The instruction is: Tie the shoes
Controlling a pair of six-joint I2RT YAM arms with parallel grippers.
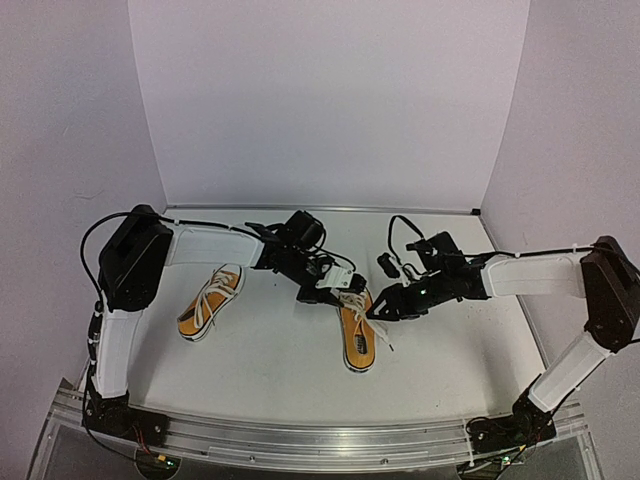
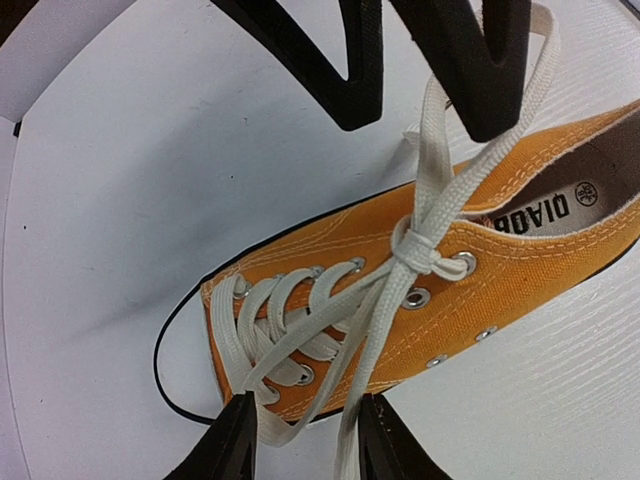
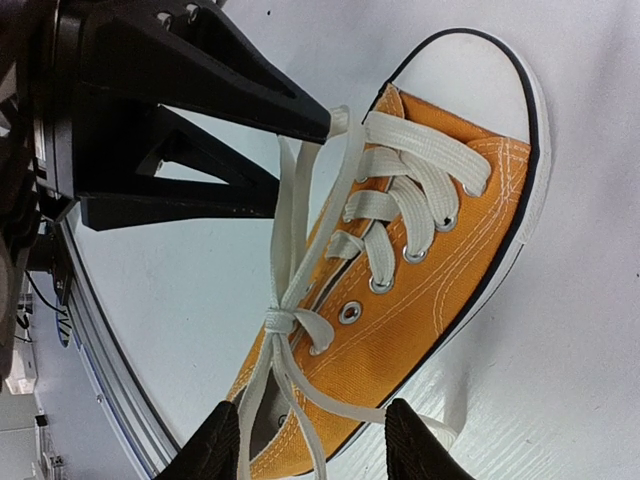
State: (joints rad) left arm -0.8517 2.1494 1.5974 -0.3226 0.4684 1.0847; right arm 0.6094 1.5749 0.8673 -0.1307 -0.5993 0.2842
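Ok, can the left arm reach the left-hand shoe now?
Likely yes: the left-hand shoe lies uncovered beside that arm, but the left gripper has the other shoe's lace between its fingers; clear that first.

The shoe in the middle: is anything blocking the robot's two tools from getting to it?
Nothing I can see is in the way. The left tool and the right tool are both right at the white laces of that shoe. The other shoe lies off to the side, apart.
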